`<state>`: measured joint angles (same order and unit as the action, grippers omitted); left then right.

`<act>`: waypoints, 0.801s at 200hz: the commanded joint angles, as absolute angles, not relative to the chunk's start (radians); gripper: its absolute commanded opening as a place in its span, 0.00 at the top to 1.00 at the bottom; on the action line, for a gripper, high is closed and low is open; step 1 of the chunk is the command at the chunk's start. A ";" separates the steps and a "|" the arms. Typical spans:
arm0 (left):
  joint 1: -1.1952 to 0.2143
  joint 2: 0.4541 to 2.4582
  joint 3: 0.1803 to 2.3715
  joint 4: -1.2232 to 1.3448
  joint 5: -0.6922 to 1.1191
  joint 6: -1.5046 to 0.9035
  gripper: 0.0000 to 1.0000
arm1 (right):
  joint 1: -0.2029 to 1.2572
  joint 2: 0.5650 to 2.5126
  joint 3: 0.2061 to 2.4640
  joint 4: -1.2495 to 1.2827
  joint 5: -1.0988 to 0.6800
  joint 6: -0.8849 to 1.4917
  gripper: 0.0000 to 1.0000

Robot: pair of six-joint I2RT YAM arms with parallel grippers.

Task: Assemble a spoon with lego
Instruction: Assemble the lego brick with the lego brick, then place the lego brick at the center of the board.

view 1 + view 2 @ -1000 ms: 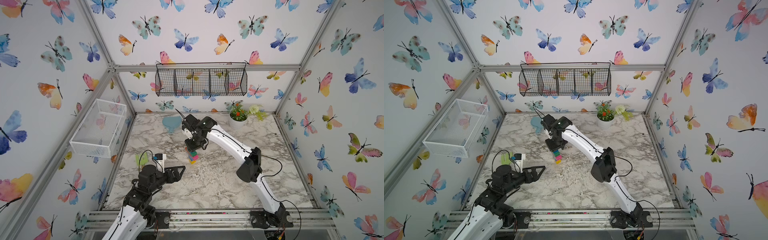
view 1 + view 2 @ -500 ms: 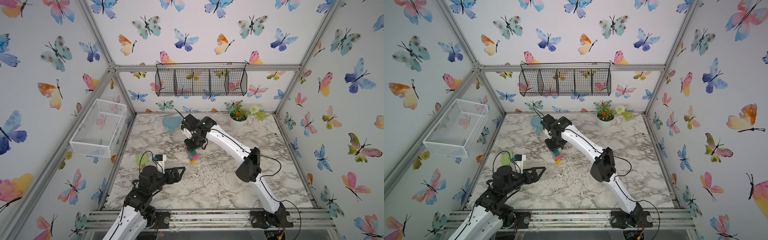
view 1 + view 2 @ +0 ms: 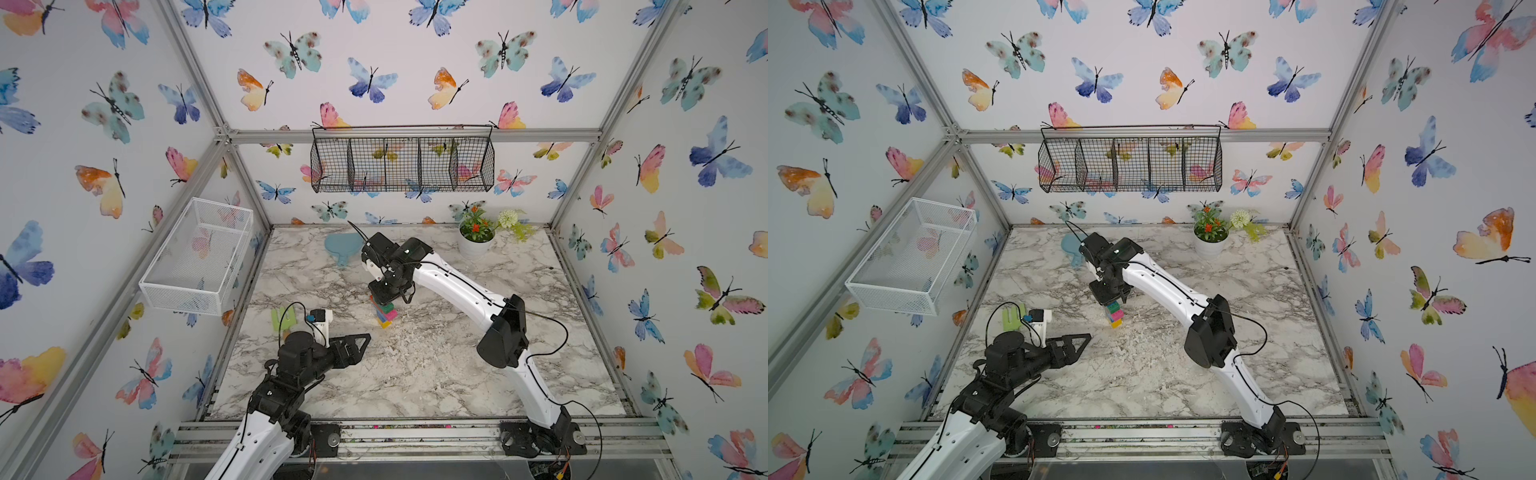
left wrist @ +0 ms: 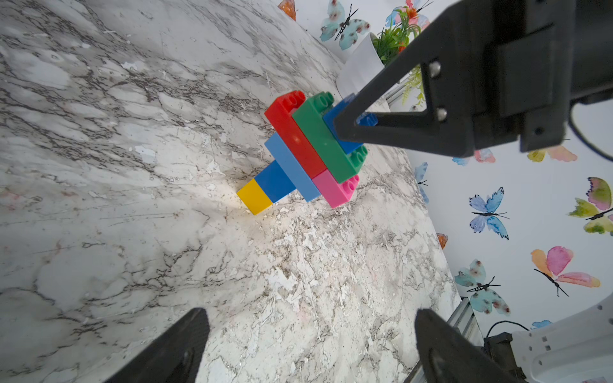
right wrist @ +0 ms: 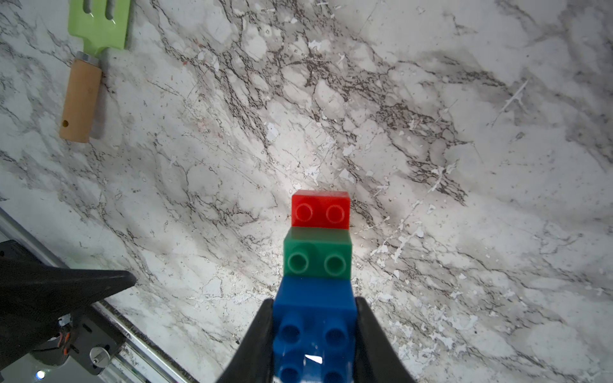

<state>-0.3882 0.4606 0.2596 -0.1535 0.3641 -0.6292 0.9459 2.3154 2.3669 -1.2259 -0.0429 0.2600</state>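
Starting at the left wall, a white mesh basket (image 3: 195, 257) hangs above the marble bench (image 3: 415, 374). Below it, near the bench's left edge, lies a pale green pronged utensil (image 3: 280, 318) with a wooden handle. Just beside it, over the front left of the bench, hovers the left tool (image 3: 362, 340). It is released, its fingers wide apart with nothing between them, and it points toward the spoon (image 4: 308, 149). At the back, near the wall, lies a flat teal paddle (image 3: 343, 247).

The spoon stands upright at mid-bench, yellow stem end down. Above the yellow come blue, then the light-blue, red, green and pink bricks of the head. Whether the yellow end touches the marble I cannot tell. The right tool (image 5: 313, 301) reaches down from above and is clenched on the spoon's top blue brick (image 5: 311, 341), one finger on each side. Far right at the back stands a white flower pot (image 3: 473, 249).
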 commanded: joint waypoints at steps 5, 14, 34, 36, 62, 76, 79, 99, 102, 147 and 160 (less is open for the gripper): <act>-0.392 0.450 0.252 -0.138 0.375 -0.627 0.01 | 0.968 2.448 2.282 -1.363 -0.048 0.282 0.97; -0.392 0.449 0.253 -0.140 0.375 -0.627 0.01 | 0.968 2.447 2.299 -1.354 -0.048 0.288 0.95; -0.393 0.445 0.253 -0.143 0.375 -0.627 0.01 | 0.968 2.440 2.338 -1.338 -0.049 0.296 0.88; -0.392 0.445 0.253 -0.143 0.375 -0.627 0.01 | 0.968 2.438 2.340 -1.337 -0.048 0.297 0.88; -0.393 0.445 0.256 -0.143 0.373 -0.627 0.01 | 0.969 2.410 2.347 -1.311 -0.044 0.305 0.80; -0.393 0.447 0.257 -0.141 0.371 -0.626 0.01 | 0.968 2.387 2.341 -1.287 -0.037 0.311 0.75; -0.392 0.447 0.258 -0.140 0.371 -0.627 0.01 | 0.968 2.382 2.340 -1.281 -0.035 0.313 0.74; -0.393 0.452 0.261 -0.140 0.371 -0.626 0.01 | 0.968 2.363 2.354 -1.260 -0.028 0.320 0.70; -0.392 0.452 0.261 -0.140 0.371 -0.626 0.01 | 0.968 2.361 2.358 -1.260 -0.028 0.323 0.70; -0.393 0.454 0.267 -0.141 0.365 -0.621 0.01 | 0.965 2.356 2.395 -1.253 -0.017 0.331 0.56; -0.392 0.454 0.266 -0.142 0.365 -0.621 0.01 | 0.965 2.352 2.403 -1.254 -0.010 0.334 0.51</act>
<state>-0.3882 0.4545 0.2596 -0.1539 0.3634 -0.6289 0.9569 2.3280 2.3959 -1.2255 -0.0216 0.3199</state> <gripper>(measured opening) 0.991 0.459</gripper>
